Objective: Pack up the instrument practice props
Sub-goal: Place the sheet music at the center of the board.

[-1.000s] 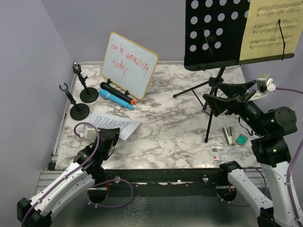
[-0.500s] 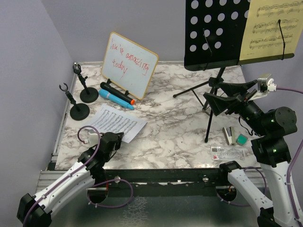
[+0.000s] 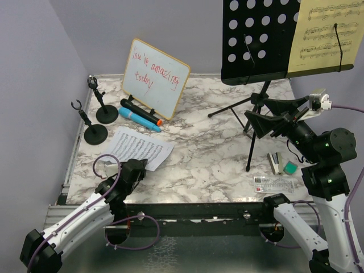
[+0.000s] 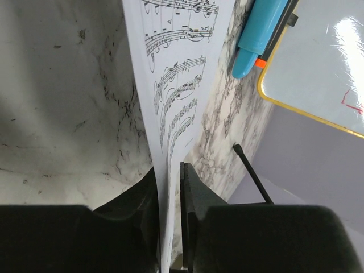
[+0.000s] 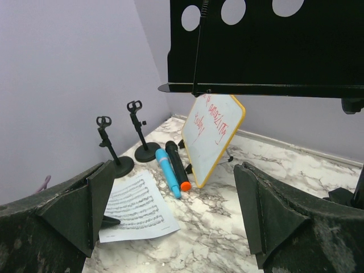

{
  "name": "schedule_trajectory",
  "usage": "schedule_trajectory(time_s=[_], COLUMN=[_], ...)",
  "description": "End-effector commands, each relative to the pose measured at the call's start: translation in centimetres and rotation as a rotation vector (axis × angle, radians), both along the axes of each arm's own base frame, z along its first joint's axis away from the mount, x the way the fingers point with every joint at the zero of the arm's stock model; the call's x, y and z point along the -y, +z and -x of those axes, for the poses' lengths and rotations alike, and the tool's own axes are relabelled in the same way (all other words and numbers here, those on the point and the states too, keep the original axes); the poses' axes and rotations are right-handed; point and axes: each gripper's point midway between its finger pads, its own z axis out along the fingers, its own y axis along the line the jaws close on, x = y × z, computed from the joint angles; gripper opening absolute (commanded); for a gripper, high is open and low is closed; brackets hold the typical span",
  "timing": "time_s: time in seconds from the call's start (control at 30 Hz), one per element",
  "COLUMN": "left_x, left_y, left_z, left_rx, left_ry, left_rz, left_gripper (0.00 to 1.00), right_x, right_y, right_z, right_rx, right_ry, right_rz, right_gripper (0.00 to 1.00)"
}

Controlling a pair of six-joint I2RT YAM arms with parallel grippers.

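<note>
The white sheet music (image 3: 139,148) (image 5: 133,207) lies flat on the marble table (image 3: 205,153). Its near edge (image 4: 176,85) stands between the fingers of my left gripper (image 3: 140,166) (image 4: 169,170), whose jaws are a crack apart, a thin gap beside one pad. The black microphone (image 3: 139,111) (image 5: 177,165) and blue microphone (image 3: 139,119) (image 5: 168,173) (image 4: 259,34) rest side by side. Two mic holders (image 3: 95,133) (image 3: 107,114) stand at the far left. The tall music desk (image 3: 259,40) (image 5: 267,45) holds yellow sheet music (image 3: 324,34). My right gripper (image 3: 264,116) (image 5: 173,170) hovers open below it, empty.
A wood-framed whiteboard (image 3: 154,77) (image 5: 213,133) (image 4: 318,68) leans behind the microphones. A stapler (image 3: 276,162), a small green item (image 3: 290,167) and a clear ruler (image 3: 276,183) lie at the near right. The stand's tripod legs (image 3: 250,153) spread over the right half. Purple walls close left and back.
The white sheet has been let down and now lies flat. My left jaws have parted slightly around its edge. The right arm has not moved.
</note>
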Motion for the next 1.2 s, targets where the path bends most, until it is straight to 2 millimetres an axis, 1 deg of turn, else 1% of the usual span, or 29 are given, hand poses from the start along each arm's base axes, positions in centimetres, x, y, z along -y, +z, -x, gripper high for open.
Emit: schedule_trajectory(time_s=[0.0,0.1,0.23,0.3,0.37,0.47,0.57,0.7,0.87,1.03,1.17], left_x=[-0.5,-0.5,0.0,0.4,0.8,1.5,2.2,3.4,4.5,4.8,4.6], left_y=[-0.3,-0.1,0.5,0.9,1.4,2.1,2.4,2.6,3.3,3.5,3.6], left_z=[0.1,0.0,-0.1,-0.2,-0.2,-0.2,0.0,0.4,0.6,1.9,3.1], left_rx=[-0.003,0.010,0.023,0.027,0.027,0.026,0.009,-0.023,-0.042,-0.089,-0.123], left_ry=[0.029,0.037,0.018,-0.001,-0.024,-0.068,-0.122,-0.193,-0.274,-0.352,-0.404], left_rz=[0.011,0.030,0.048,0.055,0.054,0.036,0.018,0.011,-0.022,-0.056,-0.086], left_gripper=[0.24,0.35,0.43,0.49,0.55,0.68,0.77,0.82,0.84,0.90,0.93], right_x=[0.5,0.6,0.6,0.6,0.6,0.5,0.6,0.7,0.7,0.8,0.8], right_y=[0.0,-0.1,-0.1,-0.2,-0.2,-0.2,-0.1,-0.2,-0.3,-0.6,-0.7], right_z=[-0.5,-0.6,-0.6,-0.7,-0.7,-0.7,-0.6,-0.6,-0.6,-0.7,-0.8], right_rx=[0.002,0.002,0.002,-0.001,0.000,-0.002,0.002,0.001,-0.004,-0.013,-0.017], right_ry=[-0.039,-0.042,-0.044,-0.044,-0.043,-0.039,-0.041,-0.048,-0.051,-0.057,-0.057], right_rz=[0.004,0.005,0.006,0.007,0.006,0.006,0.006,0.006,0.009,0.012,0.012], right_gripper=[0.93,0.93,0.93,0.93,0.93,0.93,0.93,0.93,0.93,0.93,0.93])
